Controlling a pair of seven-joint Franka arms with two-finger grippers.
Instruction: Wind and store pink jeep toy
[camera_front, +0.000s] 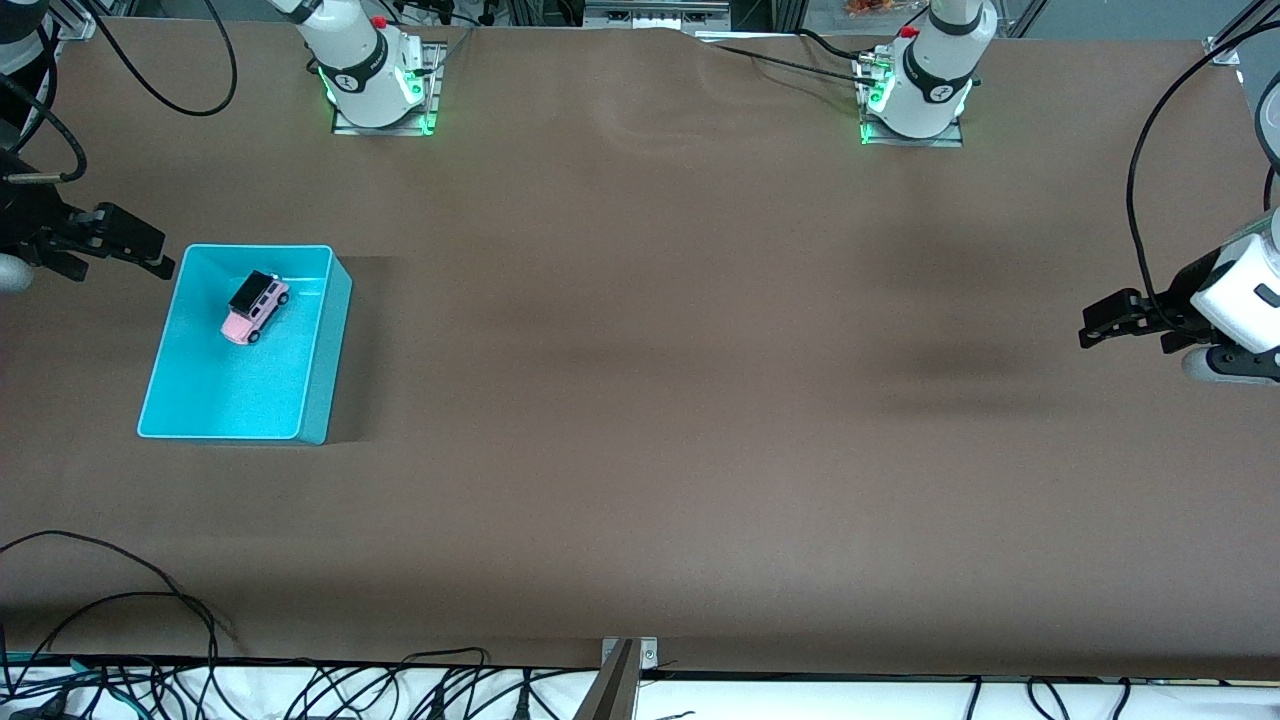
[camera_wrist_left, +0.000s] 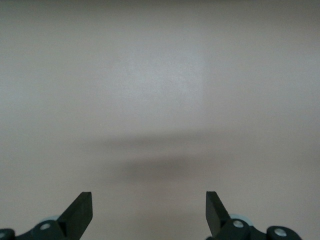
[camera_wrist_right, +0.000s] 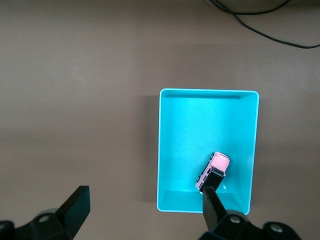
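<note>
Inside the turquoise bin (camera_front: 190, 400), the pink jeep toy (camera_front: 255, 307) is seen resting, both the right gripper (camera_front: 130, 245) and left gripper (camera_front: 1110, 325) held spread, empty.

The table (camera_front: 640, 400) is showing a brown, matt covering with a fine, cloth-like grain, rippling slightly right of the centre of the front view. The turquoise bin (camera_front: 330, 340) at the middle left is looking like smooth moulded plastic with a soft sheen on its walls. Inside it, the pink jeep toy (camera_front: 255, 307) is gleaming like glossy plastic, its black roof duller. The left gripper (camera_front: 1100, 333) at the right edge and the right gripper (camera_front: 150, 252) at the left edge are showing matt black fingers. The arm bases (camera_front: 375, 75) along the top are shining in glossy white casing on bare metal plates.
</note>
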